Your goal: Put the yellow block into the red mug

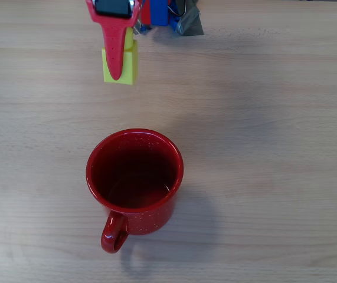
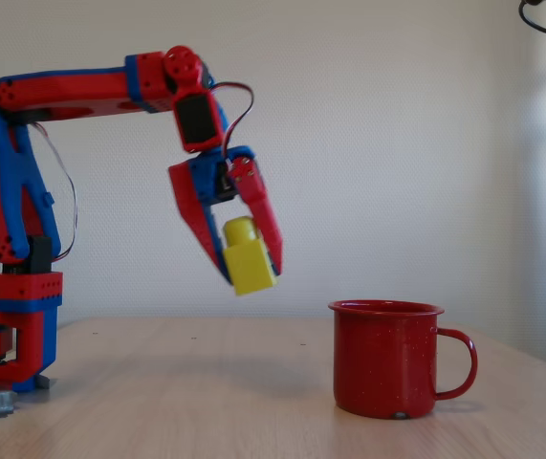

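Note:
The yellow block hangs in the air, tilted, clamped between the red fingers of my gripper. From overhead the yellow block shows under a red finger at the top left. The red mug stands upright on the table to the right of the block in the fixed view, handle pointing right. In the overhead view the red mug sits below the block, its handle toward the picture's bottom. The block is higher than the mug's rim and off to one side of it.
The arm's red and blue base stands at the left of the fixed view. The wooden table lies bare around the mug. A grey clamp part shows at the top edge of the overhead view.

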Robot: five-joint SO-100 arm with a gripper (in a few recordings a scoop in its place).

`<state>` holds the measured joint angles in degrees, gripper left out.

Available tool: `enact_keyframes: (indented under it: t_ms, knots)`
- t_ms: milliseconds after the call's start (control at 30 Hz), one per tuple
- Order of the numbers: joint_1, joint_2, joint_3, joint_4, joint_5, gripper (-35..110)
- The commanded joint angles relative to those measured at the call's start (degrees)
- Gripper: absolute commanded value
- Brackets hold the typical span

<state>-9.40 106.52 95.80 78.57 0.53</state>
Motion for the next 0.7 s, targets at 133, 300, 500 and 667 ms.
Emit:
enact_keyframes:
  t_ms: [133,300,500,667]
  knots:
    - [1.76,-9.4,-25.14,7.91,-5.19,0]
    - [2.2,-16.88,-37.53,9.4,-6.94,0]
    - [3.52,-25.93,-50.54,11.43,-8.79,0]
    - [5.1,-32.34,-58.36,11.6,-10.02,0]
